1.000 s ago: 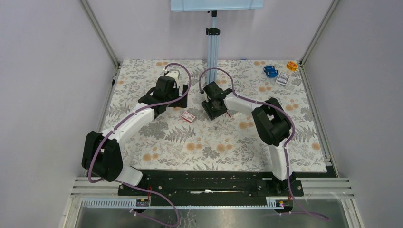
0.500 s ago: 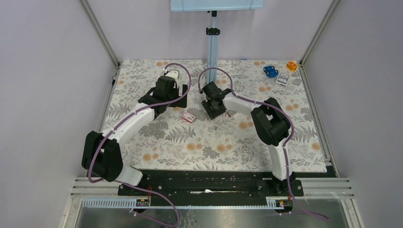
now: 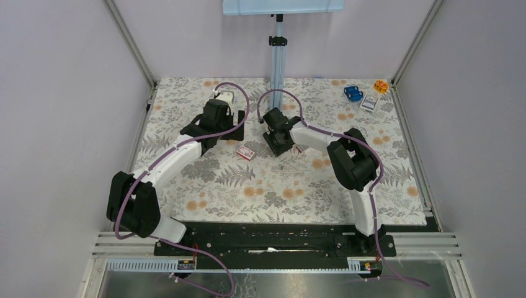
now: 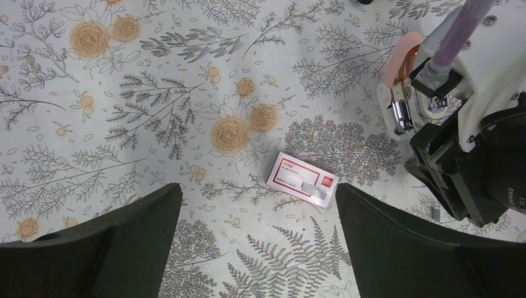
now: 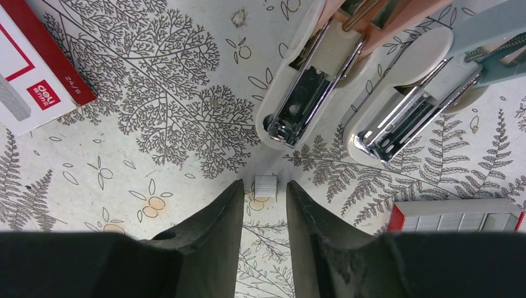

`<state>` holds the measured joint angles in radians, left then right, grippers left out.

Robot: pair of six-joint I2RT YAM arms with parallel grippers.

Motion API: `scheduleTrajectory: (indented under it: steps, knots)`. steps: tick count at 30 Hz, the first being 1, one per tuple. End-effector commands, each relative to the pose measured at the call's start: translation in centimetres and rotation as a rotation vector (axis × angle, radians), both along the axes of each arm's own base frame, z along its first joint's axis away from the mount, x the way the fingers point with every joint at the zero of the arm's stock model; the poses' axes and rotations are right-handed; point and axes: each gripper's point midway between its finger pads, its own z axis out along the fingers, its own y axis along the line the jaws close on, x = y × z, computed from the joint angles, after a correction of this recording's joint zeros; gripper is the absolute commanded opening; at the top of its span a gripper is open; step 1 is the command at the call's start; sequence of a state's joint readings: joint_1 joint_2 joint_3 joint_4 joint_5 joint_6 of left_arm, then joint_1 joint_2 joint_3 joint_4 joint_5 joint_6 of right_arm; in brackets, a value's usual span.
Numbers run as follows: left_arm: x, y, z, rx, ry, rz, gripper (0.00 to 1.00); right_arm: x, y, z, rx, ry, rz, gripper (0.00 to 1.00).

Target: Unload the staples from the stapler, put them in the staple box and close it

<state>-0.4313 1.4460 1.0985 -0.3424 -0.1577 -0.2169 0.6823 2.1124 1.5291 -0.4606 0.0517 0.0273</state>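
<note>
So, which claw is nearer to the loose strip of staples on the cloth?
Right. The right claw has the staples just ahead of its fingertips; the left claw hangs open over the red box, farther off.

The right fingers (image 5: 205, 248) stand close together, leaving only a narrow slit. The staples (image 5: 265, 186) lie on the table (image 5: 155, 143) right at its mouth. Straight beyond the tips, the pink stapler (image 5: 307, 87) and the pale blue stapler (image 5: 403, 112) lie side by side and bar the way. A red tray of staples (image 5: 456, 214) lies near the right finger. The red box (image 5: 37, 81) lies ahead and left, with bare table before it.

The left fingers (image 4: 118, 248) are spread wide, with the red box ahead of their gap. The right arm (image 4: 477, 161) closes off their right side, and bare table lies ahead and left.
</note>
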Motion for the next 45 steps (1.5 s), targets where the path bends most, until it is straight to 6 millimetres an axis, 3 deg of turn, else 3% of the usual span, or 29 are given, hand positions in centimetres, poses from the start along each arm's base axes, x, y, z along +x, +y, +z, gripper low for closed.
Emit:
scheduleTrajectory:
  steps: [1, 13, 26, 37, 45]
  knots:
    - [0.8, 0.1, 2.7, -0.026, -0.087, 0.008, 0.99, -2.0, -0.1, -1.1, -0.024, 0.066, 0.018, 0.37]
    - [0.9, 0.1, 2.5, -0.024, -0.081, 0.010, 0.99, -1.4, 0.3, -0.3, -0.001, 0.030, 0.001, 0.26]
    - [1.1, 0.3, 3.6, -0.077, -0.115, 0.011, 0.99, 0.4, 0.2, 4.8, 0.138, -0.096, -0.090, 0.24]
    - [0.8, -0.2, 5.6, -0.173, -0.180, -0.036, 0.99, 1.7, -2.8, 8.5, 0.551, 0.027, -0.287, 0.22]
    - [-0.3, -1.9, 8.2, -0.302, -0.256, -0.153, 0.99, 1.9, -3.1, 14.2, 0.849, 0.039, -0.284, 0.25]
